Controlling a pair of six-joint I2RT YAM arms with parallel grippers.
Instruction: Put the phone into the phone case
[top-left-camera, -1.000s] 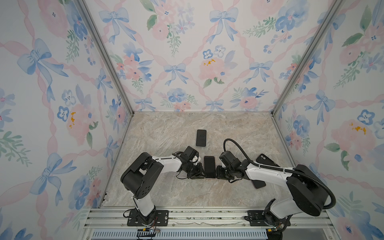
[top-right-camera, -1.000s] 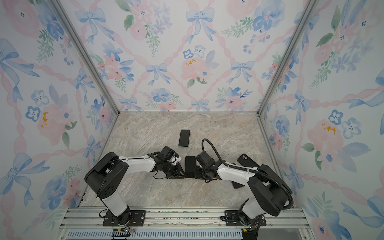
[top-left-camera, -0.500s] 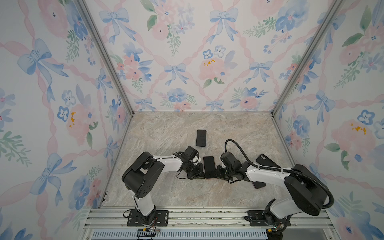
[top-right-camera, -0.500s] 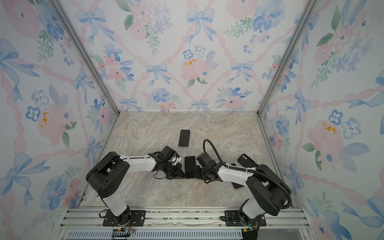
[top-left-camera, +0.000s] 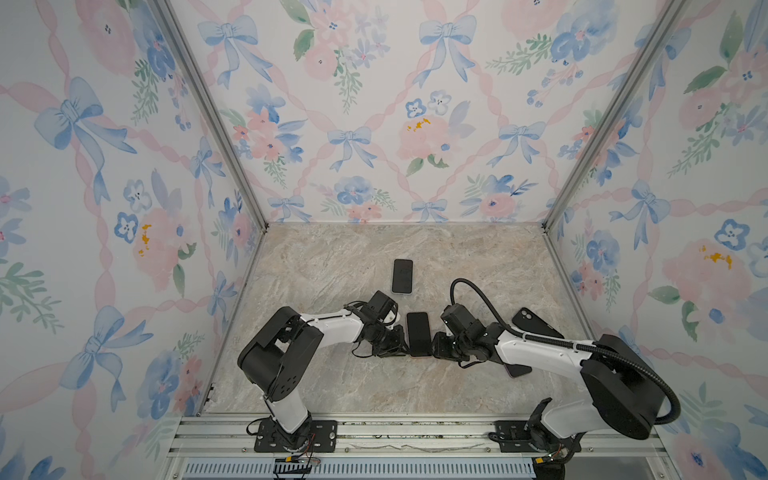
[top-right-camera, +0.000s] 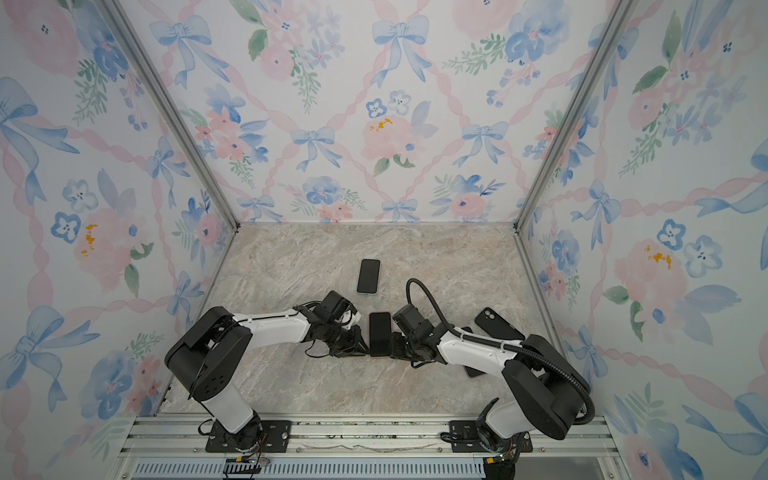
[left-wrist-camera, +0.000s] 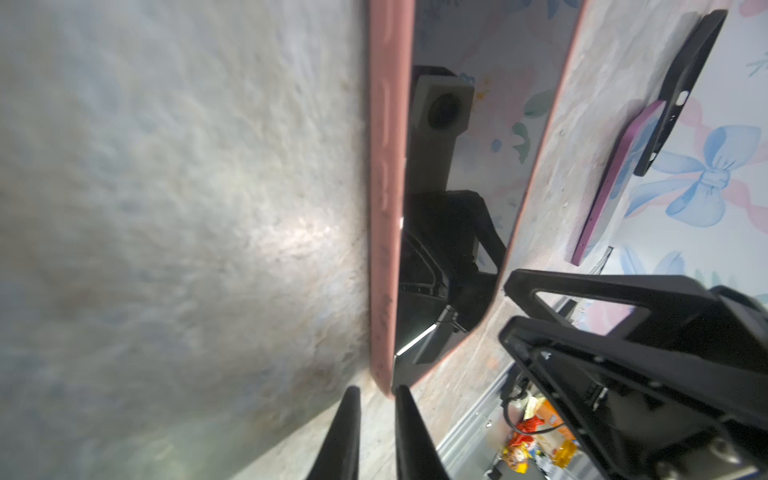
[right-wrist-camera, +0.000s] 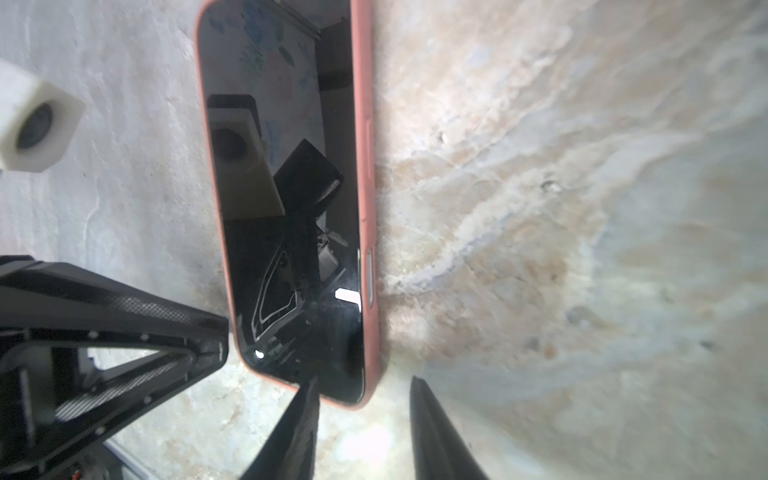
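I'm reaching in low over the middle of the desk (top-left-camera: 332, 386) w/ both arms, tips pointing twd each other. The phone (top-left-camera: 418, 332) is lying flat, screen up, btwn my two end effectors. It's sitting inside the phone case (left-wrist-camera: 384, 187). In both wrist views the pink rim is running round every edge of the dark screen that's in view.

My left end effector (left-wrist-camera: 376, 399) is sitting at the phone's 7 o'clock corner in both top views. Its jaws are standing narrow, w/ just a thin gap. The case corner is lying right at the tips. Can't tell if they're touching it or just short of it.

My right end effector (right-wrist-camera: 361, 386) is sitting at the 5 o'clock corner, opp. side. It's standing wider than the left and straddling that corner of the case. One finger (right-wrist-camera: 297, 428) is overlapping the screen corner and the other is hanging out over bare desk beside the rim. It isn't clamping anything that I'm seeing.

Other stuff on the desk:
- A second phone (top-left-camera: 402, 276) is lying screen up at 12 o'clock from the cased one, apart from it.
- A black case (top-left-camera: 536, 323) is lying angled out at 3 o'clock, near the right wall.
- A purple-edged slab (top-left-camera: 517, 370) w/ a glossy face is lying at approx 4 o'clock, mostly hidden under my right arm (top-left-camera: 540, 353) in both top views.
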